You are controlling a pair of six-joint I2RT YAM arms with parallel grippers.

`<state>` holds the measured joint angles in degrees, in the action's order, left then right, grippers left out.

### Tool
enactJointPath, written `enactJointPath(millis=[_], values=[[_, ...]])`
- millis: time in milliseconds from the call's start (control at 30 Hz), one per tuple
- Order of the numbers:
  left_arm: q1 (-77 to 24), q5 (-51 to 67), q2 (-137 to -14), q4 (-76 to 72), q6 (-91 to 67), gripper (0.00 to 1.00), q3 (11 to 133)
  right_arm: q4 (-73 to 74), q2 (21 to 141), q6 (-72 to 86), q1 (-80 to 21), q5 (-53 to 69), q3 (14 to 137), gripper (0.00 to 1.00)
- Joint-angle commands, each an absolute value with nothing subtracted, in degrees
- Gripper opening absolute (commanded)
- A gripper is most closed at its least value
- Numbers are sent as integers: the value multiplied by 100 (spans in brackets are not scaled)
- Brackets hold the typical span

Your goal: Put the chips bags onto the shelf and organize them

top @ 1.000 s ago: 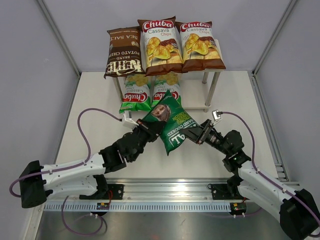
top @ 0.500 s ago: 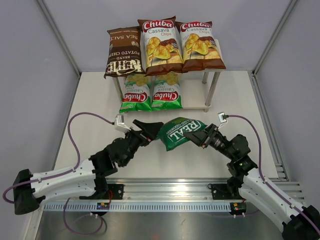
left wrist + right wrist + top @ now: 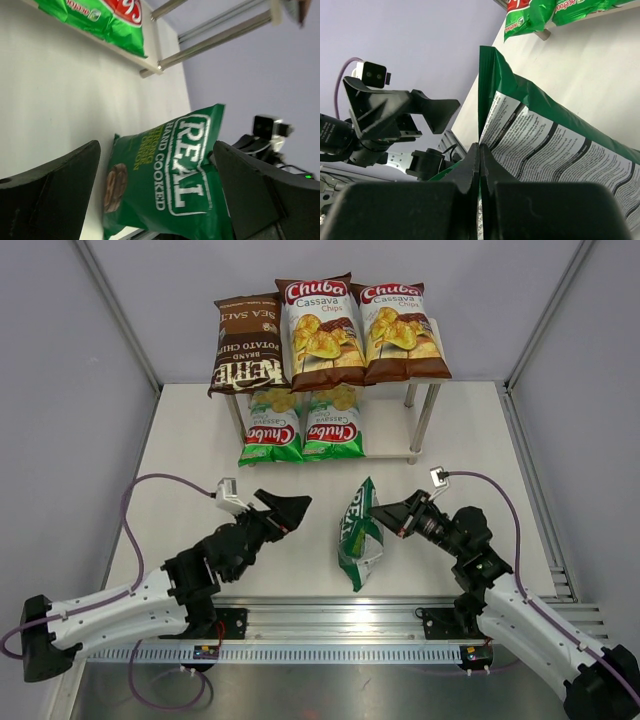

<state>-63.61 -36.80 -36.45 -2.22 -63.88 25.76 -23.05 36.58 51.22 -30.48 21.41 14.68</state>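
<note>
The dark green REAL bag (image 3: 358, 533) hangs in the air above the table between the two arms, in front of the shelf (image 3: 392, 436). My right gripper (image 3: 380, 512) is shut on the bag's top seam (image 3: 492, 75), with the printed back facing its camera. My left gripper (image 3: 297, 512) is open, a short gap left of the bag; the bag's front (image 3: 172, 175) shows beyond its spread fingers (image 3: 50, 195). On the top tier lie the brown Kettle bag (image 3: 245, 345) and two white-brown Chuba bags (image 3: 320, 330) (image 3: 400, 330). Two light green Chuba bags (image 3: 272, 430) (image 3: 333, 425) lie on the lower tier.
The lower tier has a bare stretch right of the green bags. A metal rail (image 3: 340, 625) runs along the near table edge by the arm bases. Grey walls enclose the table on the left, right and back. Purple cables loop beside each arm.
My left gripper opened, let go of the REAL bag and drew back to the left. My right gripper shut on the bag's seam, and the bag swung down to hang edge-on from it.
</note>
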Motion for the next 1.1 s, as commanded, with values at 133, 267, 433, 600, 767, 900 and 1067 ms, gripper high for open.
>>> enactJointPath(millis=[133, 267, 433, 600, 767, 900, 1067], values=[[-6337, -1815, -5086, -868, -5609, 99, 2909, -1732, 3208, 4650, -3085, 1951, 1731, 0], [-6346, -1354, -5475, -1528, -5563, 99, 2831, -1022, 2962, 4483, -3076, 1925, 2064, 0], [-6346, -1450, -5143, -1714, -5767, 99, 2400, -405, 2839, 4061, -3085, 1863, 2530, 0], [-6346, -1626, -4721, -1187, -5283, 99, 2549, -203, 2961, 3990, -3094, 2065, 2865, 0], [-6346, -1916, -4044, -1195, -4651, 99, 2182, 490, 3120, 3788, -3085, 2057, 3522, 0], [-6346, -1626, -3630, -1941, -4903, 99, 1574, 756, 3225, 3543, -3085, 1987, 3911, 0], [-6346, -1101, -3928, -2486, -5187, 99, 1494, 826, 3366, 3480, -3076, 1872, 4218, 0]])
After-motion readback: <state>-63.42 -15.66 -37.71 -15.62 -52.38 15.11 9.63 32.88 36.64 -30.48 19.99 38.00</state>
